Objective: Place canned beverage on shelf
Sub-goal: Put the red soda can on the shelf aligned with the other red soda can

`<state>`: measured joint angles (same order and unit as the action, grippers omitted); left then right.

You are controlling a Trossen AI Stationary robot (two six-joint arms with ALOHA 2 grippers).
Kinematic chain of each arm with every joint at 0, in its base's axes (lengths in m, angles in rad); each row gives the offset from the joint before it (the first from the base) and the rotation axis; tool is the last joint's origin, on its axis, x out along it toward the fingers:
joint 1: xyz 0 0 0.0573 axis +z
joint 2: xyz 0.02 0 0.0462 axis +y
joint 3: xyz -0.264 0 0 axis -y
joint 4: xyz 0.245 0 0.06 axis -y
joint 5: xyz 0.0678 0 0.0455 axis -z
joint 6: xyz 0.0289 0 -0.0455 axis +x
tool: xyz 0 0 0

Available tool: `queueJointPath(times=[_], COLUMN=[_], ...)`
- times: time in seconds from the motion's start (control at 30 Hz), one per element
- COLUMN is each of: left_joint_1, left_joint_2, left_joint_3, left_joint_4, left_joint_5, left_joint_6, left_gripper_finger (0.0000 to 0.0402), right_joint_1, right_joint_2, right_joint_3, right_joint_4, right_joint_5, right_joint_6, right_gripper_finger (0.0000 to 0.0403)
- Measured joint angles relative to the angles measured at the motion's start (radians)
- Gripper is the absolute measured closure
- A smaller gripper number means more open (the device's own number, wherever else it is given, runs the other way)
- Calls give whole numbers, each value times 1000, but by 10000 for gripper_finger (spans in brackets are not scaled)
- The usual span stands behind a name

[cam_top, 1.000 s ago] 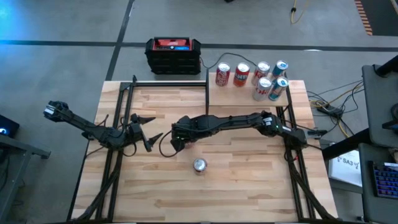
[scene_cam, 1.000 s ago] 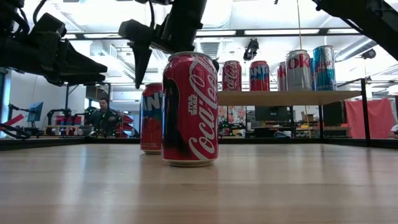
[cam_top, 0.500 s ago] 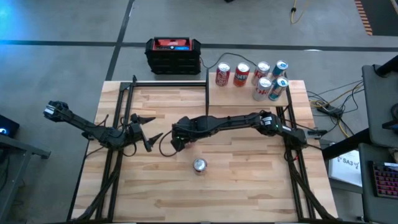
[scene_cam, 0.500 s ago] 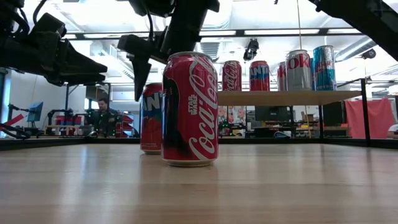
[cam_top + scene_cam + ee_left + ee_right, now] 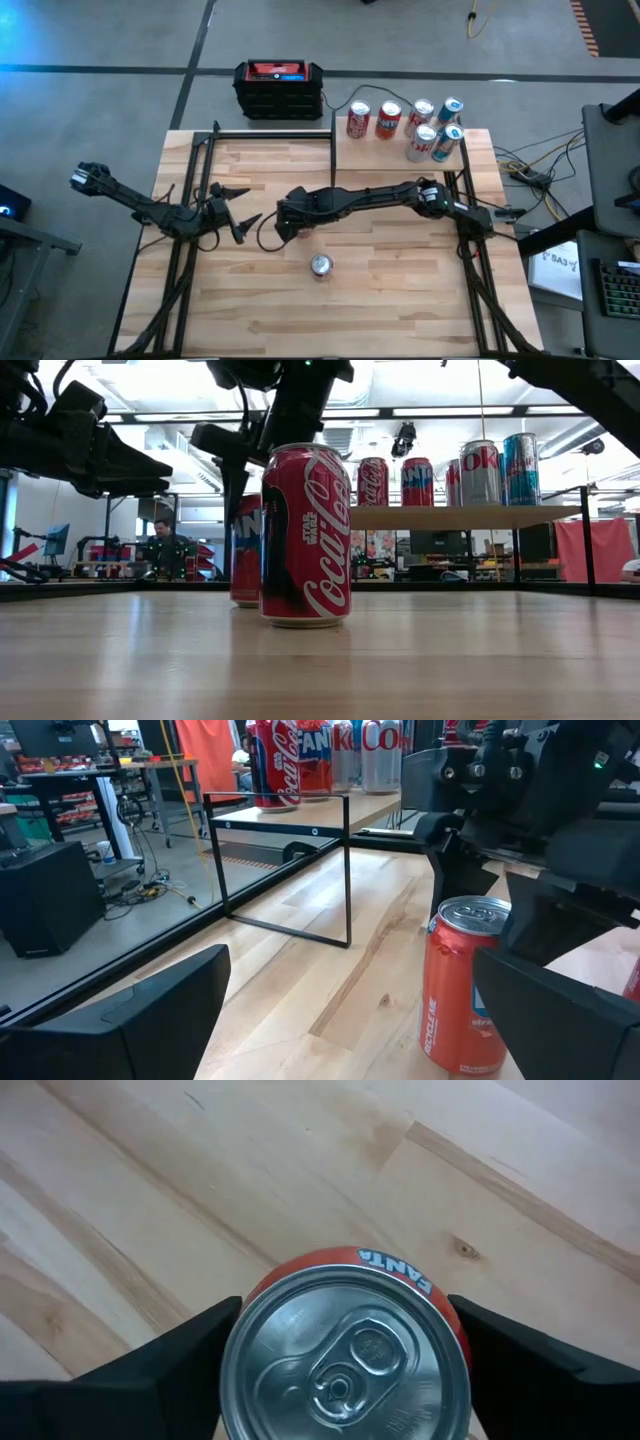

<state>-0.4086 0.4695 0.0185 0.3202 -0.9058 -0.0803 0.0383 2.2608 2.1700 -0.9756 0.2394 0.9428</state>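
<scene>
right claw [image 5: 345,1370] | parted, astride Fanta can [image 5: 345,1350] | grasp: cannot tell

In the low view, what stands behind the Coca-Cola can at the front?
Behind the Coca-Cola can stands an orange Fanta can, with the right gripper lowered around it from above. The Coca-Cola can covers most of it, so only one side shows.
</scene>
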Motion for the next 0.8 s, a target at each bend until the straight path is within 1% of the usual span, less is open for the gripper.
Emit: queueJointPath(times=[0.13,0.33,0.67,0.8], left_joint_1=[0,0,0,0], left_joint_2=[0,0,0,0], left_joint_3=[0,0,0,0], left_joint_4=[0,0,0,0], left_joint_5=[0,0,0,0], left_joint_6=[0,0,0,0], left_gripper_finger=[2,2,2,2], right_joint_1=[0,3,1,-2], right_joint_2=[-2,-3,-10,-17], right_joint_3=[-6,2,17,16], right_joint_4=[-3,-81,-280,-328], right_joint_5=[1,-1,-3,-4], right_joint_6=[32,66,213,263], right_gripper_finger=[108,109,109,109])
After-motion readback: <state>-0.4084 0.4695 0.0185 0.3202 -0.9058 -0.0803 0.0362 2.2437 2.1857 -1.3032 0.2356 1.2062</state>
